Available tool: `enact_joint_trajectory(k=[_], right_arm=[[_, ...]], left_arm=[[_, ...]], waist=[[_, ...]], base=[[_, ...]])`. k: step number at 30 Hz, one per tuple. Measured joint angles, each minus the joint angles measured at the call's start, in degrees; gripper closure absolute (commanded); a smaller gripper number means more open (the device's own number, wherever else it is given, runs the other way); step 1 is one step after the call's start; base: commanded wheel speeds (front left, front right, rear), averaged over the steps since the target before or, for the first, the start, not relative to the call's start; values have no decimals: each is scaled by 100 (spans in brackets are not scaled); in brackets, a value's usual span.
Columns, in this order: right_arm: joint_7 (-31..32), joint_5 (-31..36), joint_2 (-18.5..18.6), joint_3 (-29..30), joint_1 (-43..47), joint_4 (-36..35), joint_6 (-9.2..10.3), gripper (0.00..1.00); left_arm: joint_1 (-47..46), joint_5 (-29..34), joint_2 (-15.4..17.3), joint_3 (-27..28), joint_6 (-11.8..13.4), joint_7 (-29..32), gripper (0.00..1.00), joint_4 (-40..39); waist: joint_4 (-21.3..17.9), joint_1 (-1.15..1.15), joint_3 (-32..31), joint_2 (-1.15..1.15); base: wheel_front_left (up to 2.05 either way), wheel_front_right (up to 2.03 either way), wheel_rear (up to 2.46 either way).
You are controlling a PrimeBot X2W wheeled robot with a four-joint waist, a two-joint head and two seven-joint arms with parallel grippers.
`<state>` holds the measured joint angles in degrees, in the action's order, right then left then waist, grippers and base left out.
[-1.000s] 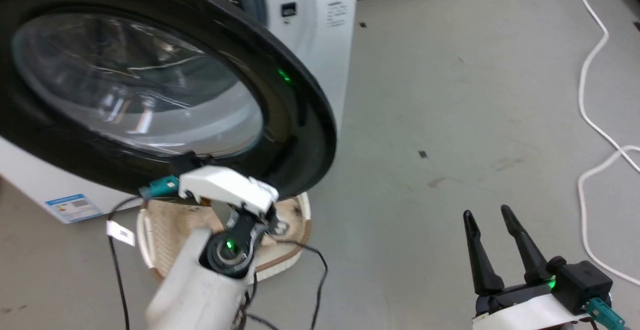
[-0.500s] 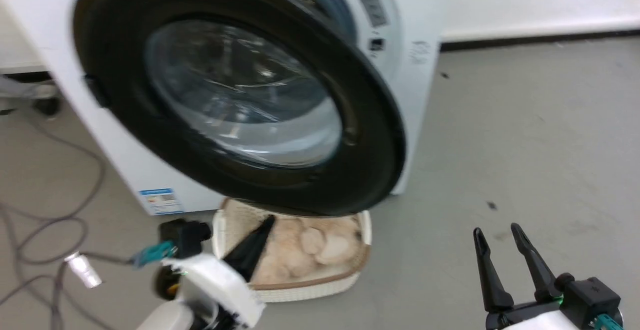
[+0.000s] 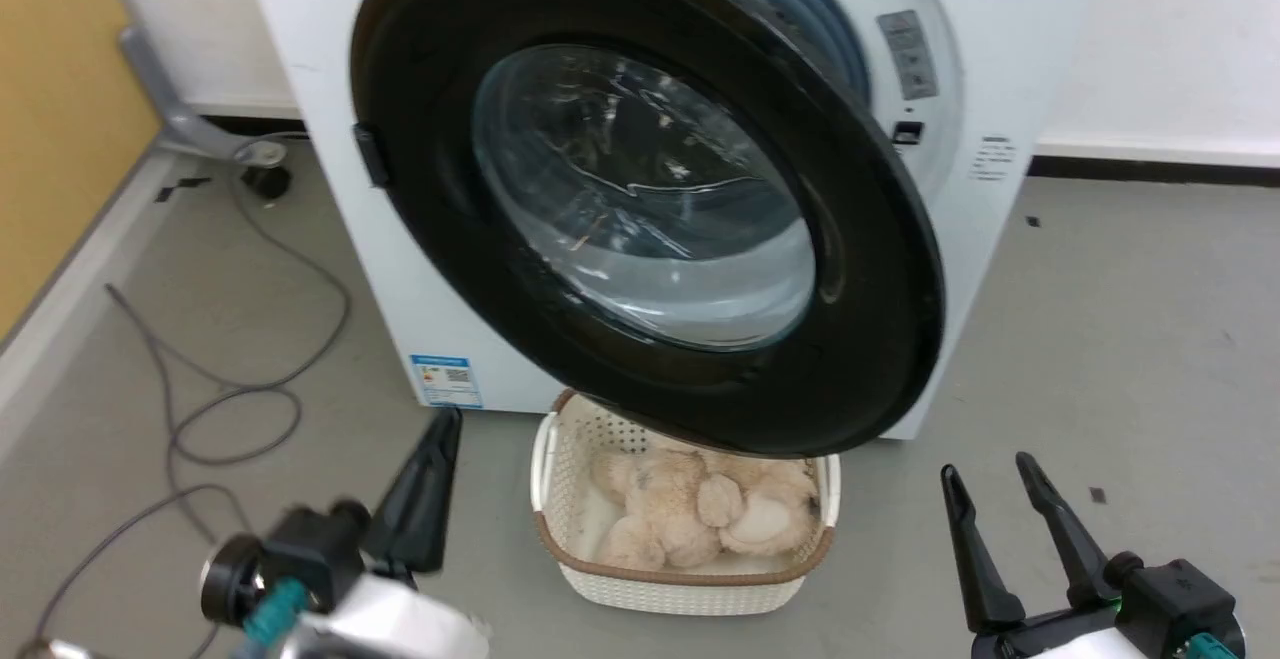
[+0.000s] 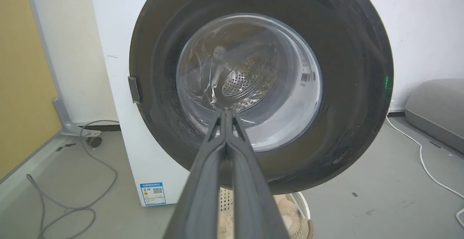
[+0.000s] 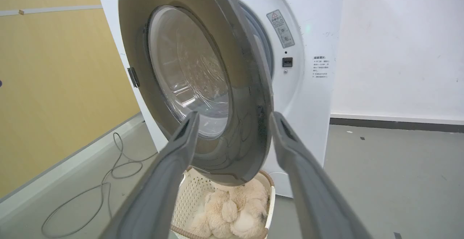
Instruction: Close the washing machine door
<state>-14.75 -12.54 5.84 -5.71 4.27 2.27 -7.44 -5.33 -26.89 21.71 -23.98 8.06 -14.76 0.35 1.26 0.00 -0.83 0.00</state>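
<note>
The washing machine (image 3: 340, 219) stands white and upright against the wall. Its washing machine door (image 3: 650, 199) is round and black-rimmed with a bulging glass window. It hangs partly open, hinged at its left, with its right edge swung out from the machine's front. My left gripper (image 3: 450, 419) is shut and empty, low at the left, clear of the door. In the left wrist view my left gripper (image 4: 225, 111) points at the door (image 4: 261, 83). My right gripper (image 3: 984, 467) stands open and empty at the lower right. In the right wrist view my right gripper (image 5: 235, 115) frames the door's free edge (image 5: 253, 97) from a distance.
A white woven basket (image 3: 560, 549) of plush toys sits on the floor under the door's lower rim. Grey cables (image 3: 230, 399) loop over the floor at the left, beside a yellow wall (image 3: 50, 139). A white cable (image 4: 420, 152) and a grey cushion (image 4: 435, 112) lie to the right.
The head camera has pulled back and turned, so more of the machine shows now. My left gripper has come away from the door's lower rim and risen a little. The right gripper stays open.
</note>
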Motion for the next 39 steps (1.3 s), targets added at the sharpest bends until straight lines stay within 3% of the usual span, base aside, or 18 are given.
enact_joint_trajectory(k=[1, 3, 11, 12, 13, 14, 21, 29, 39], right_arm=[[0, 0, 8, -8, 0, 8, 0, 0], [0, -1, 15, -30, -1, 34, 0, 0], [0, -18, 18, -52, 0, 132, 0, 0], [0, -30, 18, -59, -1, 144, 0, 11], [0, -52, 20, -71, -1, 159, 0, 59], [0, -64, 25, -92, -2, 175, 0, 100], [81, -219, 304, -449, -331, 261, 0, 100], [598, -677, 1066, -937, -1630, 603, 0, 100], [1050, -1355, 1834, -767, -3017, 1668, -20, 100]], left_arm=[[99, 155, -45, 27, 0, 0, 89, -31], [269, 446, -120, 74, 41, 1, 0, -35], [682, 1021, -499, 326, 108, 1, 0, -34], [706, 1042, -538, 357, 100, 1, 0, -23], [719, 1078, -579, 385, 82, 1, 0, -14], [721, 1102, -623, 423, 76, 0, 0, -9], [713, 1299, -860, 657, -56, 1, 0, -1], [507, 1523, -1111, 859, -266, 1, 0, -11], [252, 1707, -1466, 1029, -525, 1, 0, 9]], waist=[[37, 0, -1, 0], [95, 0, -3, 0], [235, 0, -1, 0], [260, 0, 5, 0], [287, 0, 12, 0], [315, 0, 21, 0], [506, 0, 269, 0], [770, 0, 803, 0], [1209, 1, 1335, 0]], base=[[0, 0, 0], [0, 0, 0], [0, 0, 0], [0, 0, 0], [0, 0, 0], [0, 0, 0], [0, 0, 0], [0, 0, 0], [0, 0, 0]])
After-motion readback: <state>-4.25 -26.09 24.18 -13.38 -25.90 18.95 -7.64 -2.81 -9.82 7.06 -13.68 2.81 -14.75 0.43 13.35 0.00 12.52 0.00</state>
